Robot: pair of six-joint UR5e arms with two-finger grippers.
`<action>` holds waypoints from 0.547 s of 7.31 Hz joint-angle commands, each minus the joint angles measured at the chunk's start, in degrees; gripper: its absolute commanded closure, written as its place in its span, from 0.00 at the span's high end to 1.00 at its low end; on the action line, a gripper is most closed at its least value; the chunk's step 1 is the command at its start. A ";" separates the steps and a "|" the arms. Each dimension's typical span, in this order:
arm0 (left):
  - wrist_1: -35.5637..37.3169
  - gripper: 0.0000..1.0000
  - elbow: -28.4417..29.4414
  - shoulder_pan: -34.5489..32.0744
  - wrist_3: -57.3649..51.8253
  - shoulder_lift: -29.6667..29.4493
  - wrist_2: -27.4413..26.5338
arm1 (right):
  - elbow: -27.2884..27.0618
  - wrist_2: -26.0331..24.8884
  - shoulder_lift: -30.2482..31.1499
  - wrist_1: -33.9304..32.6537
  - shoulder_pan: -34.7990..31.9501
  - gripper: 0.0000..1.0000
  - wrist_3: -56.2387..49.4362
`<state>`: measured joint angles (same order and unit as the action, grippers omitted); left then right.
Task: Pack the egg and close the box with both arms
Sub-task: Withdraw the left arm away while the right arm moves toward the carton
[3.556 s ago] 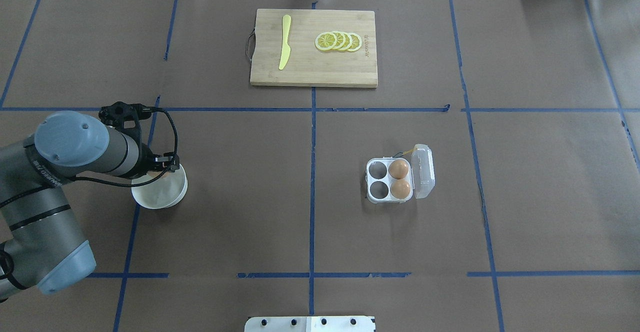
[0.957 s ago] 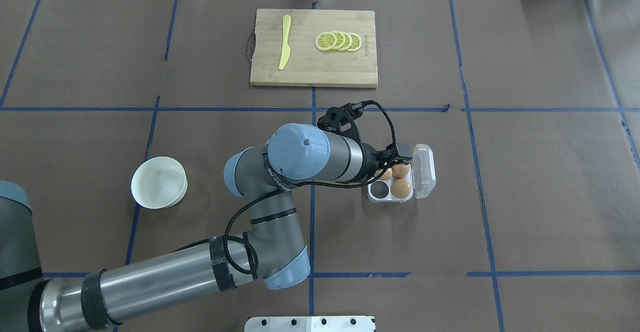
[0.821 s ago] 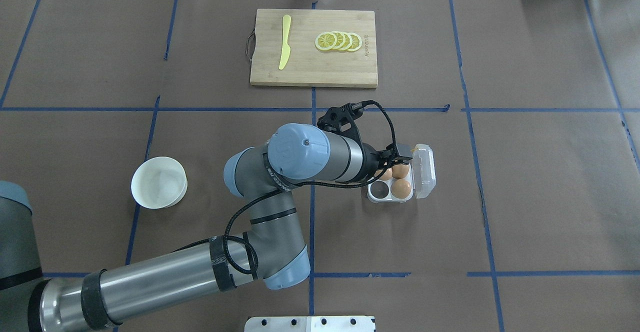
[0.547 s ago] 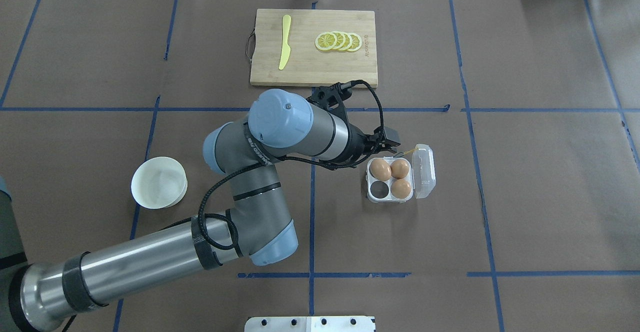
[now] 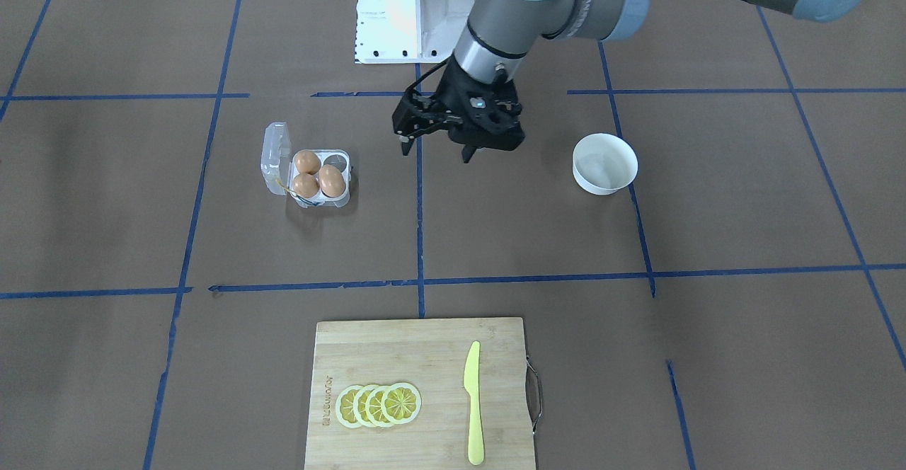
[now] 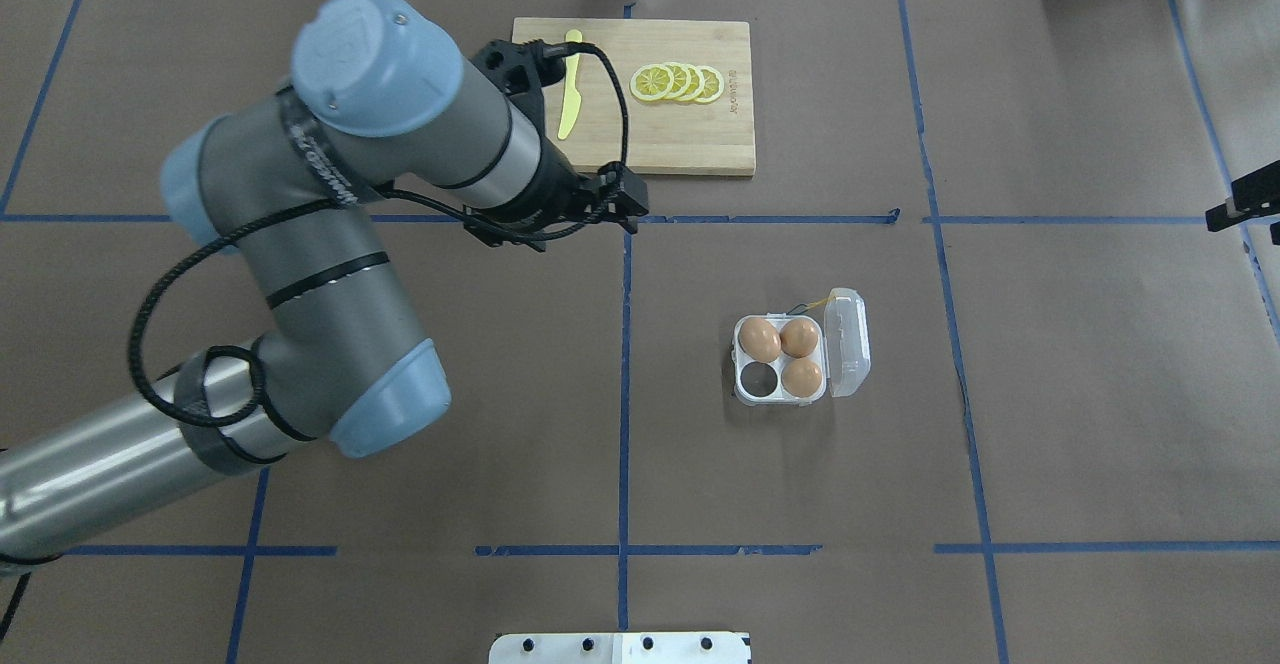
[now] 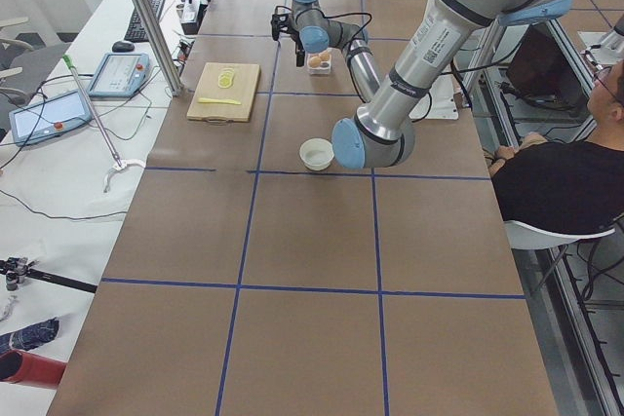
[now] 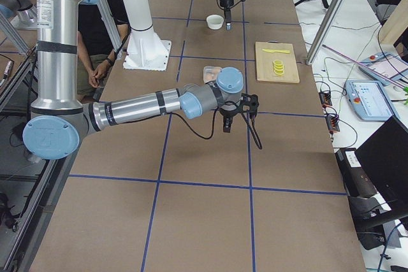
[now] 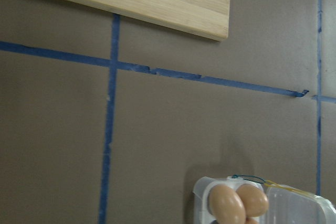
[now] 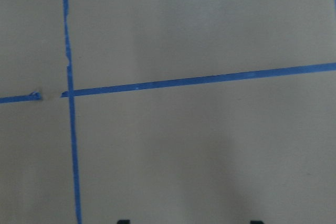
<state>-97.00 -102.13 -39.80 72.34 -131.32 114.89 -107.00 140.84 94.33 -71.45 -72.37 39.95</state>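
Left gripper (image 5: 434, 153) open, empty, hanging left of box (image 5: 337, 161). Closing: brace box with one arm, fold lid (image 5: 274, 150) slowly over eggs (image 5: 330, 180).

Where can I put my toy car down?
The brown patch between the box and the cutting board is bare. So is the strip between the box and the robot's base. Crowded: between the box and the bowl, where the left hand hangs.
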 commanded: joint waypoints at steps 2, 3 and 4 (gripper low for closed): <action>11.02 1.00 -3.87 -13.35 -18.50 2.39 0.24 | -0.31 -0.13 2.27 14.22 11.61 0.00 11.52; 11.65 1.00 -4.04 -15.37 -23.51 5.00 0.16 | -0.58 -0.91 1.74 17.72 14.95 0.00 15.91; 11.57 1.00 -5.70 -16.18 -28.18 8.24 0.16 | -0.49 -3.44 -0.27 20.36 19.42 0.00 19.17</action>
<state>-86.02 -106.49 -54.14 50.27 -126.38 115.07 -107.43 139.60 95.75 -54.79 -58.07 54.62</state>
